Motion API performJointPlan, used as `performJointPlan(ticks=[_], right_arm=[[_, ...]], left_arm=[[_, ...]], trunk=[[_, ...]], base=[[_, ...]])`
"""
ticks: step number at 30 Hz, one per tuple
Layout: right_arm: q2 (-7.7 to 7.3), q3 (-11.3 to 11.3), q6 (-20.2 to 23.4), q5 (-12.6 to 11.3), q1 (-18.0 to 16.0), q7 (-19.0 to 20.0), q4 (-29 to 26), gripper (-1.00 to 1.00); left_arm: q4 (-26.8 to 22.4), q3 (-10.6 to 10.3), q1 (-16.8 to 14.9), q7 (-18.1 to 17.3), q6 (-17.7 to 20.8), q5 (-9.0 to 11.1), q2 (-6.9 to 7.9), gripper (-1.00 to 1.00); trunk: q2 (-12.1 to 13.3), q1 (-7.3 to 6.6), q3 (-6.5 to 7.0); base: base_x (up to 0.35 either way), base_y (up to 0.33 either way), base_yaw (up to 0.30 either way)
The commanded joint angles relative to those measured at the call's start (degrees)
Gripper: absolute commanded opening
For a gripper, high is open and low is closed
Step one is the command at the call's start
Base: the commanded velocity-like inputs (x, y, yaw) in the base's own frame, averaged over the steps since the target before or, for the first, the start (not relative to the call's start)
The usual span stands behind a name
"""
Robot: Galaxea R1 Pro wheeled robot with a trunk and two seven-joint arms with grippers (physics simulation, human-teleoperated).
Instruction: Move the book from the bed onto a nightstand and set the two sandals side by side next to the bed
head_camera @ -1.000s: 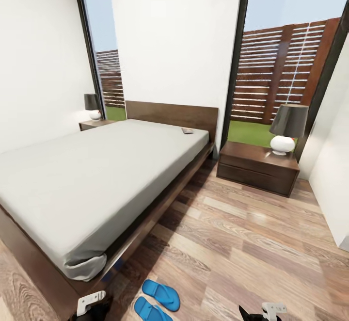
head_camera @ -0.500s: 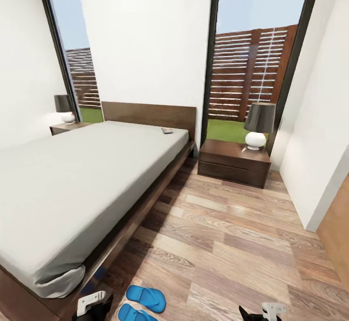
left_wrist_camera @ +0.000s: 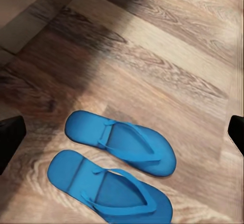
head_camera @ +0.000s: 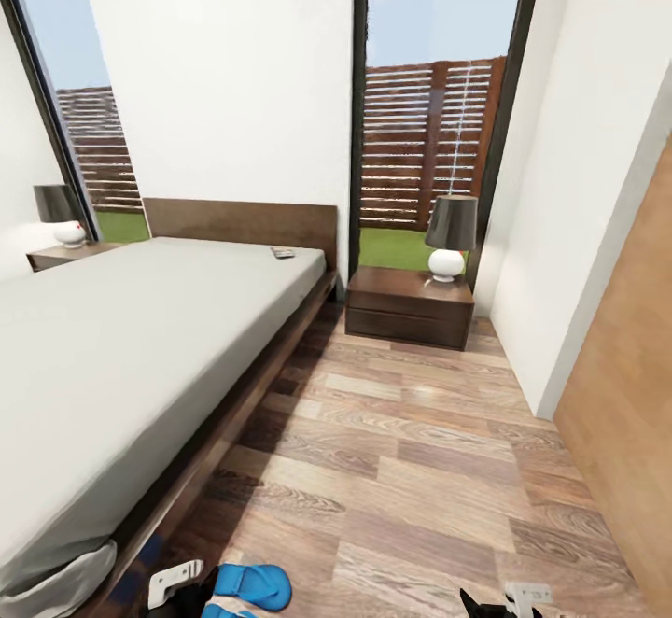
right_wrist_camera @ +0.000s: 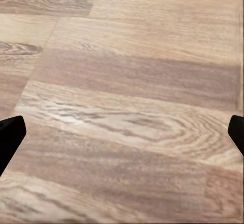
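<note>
Daylight floods in through the tall dark-framed windows (head_camera: 425, 133) at the far wall, leaving the white walls (head_camera: 215, 86) bright and nearly featureless. The grey-brown wood-plank floor (head_camera: 420, 469) carries a soft sheen, while a dark shadow runs along the side of the wide dark brown wooden bed (head_camera: 233, 403). The head view makes straight lines lean near its edges and looks slightly soft. In the left wrist view a shadow band crosses the planks above the sharply rendered bright blue flip-flops (left_wrist_camera: 119, 165).

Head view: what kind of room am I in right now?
A bedroom, by the look of it: a wide bed with a wooden headboard, a nightstand carrying a lamp beside it, and blue sandals on the plank floor.
</note>
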Motion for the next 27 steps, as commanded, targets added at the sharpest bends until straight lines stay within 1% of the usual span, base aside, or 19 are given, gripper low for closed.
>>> performJointPlan(ticks=[1,27], right_arm=[[0.0,-0.22,0.02,-0.6,-0.04,0.59,0.09,1.0],[0.0,-0.22,0.02,-0.6,-0.02,0.58,0.09,1.0]], left_arm=[[0.04,0.48,-0.04,-0.24,-0.23,-0.59,-0.01,1.0],[0.08,0.49,-0.04,-0.24,-0.24,-0.59,-0.04,1.0]], trunk=[[-0.02,-0.01,-0.06],[-0.02,-0.01,-0.06]], base=[[0.0,0.0,-0.282],[0.0,0.0,-0.282]])
